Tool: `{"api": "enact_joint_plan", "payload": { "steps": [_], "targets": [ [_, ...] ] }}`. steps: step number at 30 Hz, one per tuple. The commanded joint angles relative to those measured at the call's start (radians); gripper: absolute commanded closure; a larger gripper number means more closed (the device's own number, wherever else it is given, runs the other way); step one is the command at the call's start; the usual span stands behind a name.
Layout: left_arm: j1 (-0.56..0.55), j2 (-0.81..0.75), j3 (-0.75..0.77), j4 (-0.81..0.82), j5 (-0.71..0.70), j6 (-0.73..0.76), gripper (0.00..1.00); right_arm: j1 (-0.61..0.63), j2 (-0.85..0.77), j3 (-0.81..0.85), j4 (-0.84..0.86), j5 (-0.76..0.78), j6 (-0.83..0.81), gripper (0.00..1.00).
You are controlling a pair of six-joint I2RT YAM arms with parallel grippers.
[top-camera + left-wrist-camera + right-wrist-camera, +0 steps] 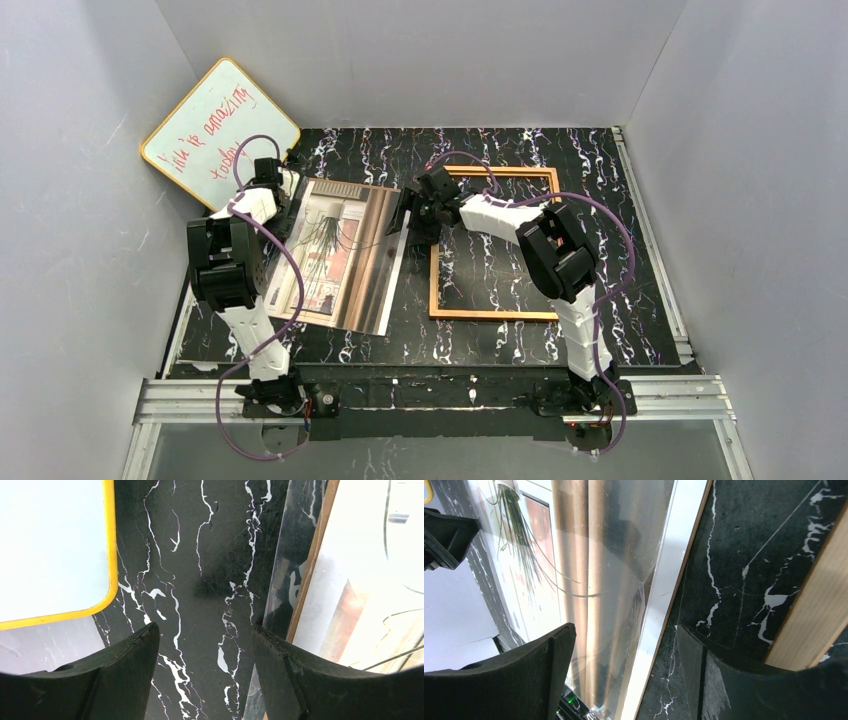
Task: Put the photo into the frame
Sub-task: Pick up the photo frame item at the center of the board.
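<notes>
Whiteboard [215,125] with red writing stands propped at the far left corner of the worktop [590,170], leaning on the left wall.

Left gripper [205,626]: jaws spread, nothing between them. It hangs over bare worktop between the whiteboard's yellow rim and the photo's left edge. On my left wrist view, the right-hand finger [300,680] overlaps the rim of a clear sheet beside a thin brown edge. I cannot tell whether it touches.

Photo [350,260] lies flat on the left half of the worktop, skewed to the worktop's edges, outside the frame. Curtains, bright window and spiky plant face up. Glare on my right wrist view shows a clear sheet over the print. A white margin and a thin brown edge run along its right side.

Right gripper [626,626]: jaws spread wide, holding nothing. It sits above the photo's right edge, one finger over the print, the other over bare worktop. I cannot tell whether it makes contact.

Frame [495,315] lies flat on the right of centre, just beside the photo, with marbled worktop showing through its opening. The right arm crosses its far left corner.
</notes>
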Motion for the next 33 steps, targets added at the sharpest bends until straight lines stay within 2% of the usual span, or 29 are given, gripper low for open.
{"api": "enact_joint_plan", "payload": {
  "steps": [1, 9, 16, 33],
  "targets": [
    [-0.008, -0.012, -0.066, -0.069, 0.102, -0.011, 0.34, 0.007, 0.056, -0.038, -0.030, -0.031, 0.010, 0.18],
    [-0.010, 0.005, -0.054, -0.147, 0.201, -0.006, 0.37, 0.009, 0.062, -0.046, 0.000, -0.057, 0.034, 0.20],
    [-0.016, 0.018, -0.082, -0.166, 0.219, 0.009, 0.43, 0.017, 0.038, -0.034, 0.004, -0.062, 0.041, 0.22],
    [-0.048, 0.035, -0.125, -0.151, 0.178, 0.026, 0.46, 0.057, -0.077, -0.004, 0.020, 0.000, -0.029, 0.25]
  ]
}}
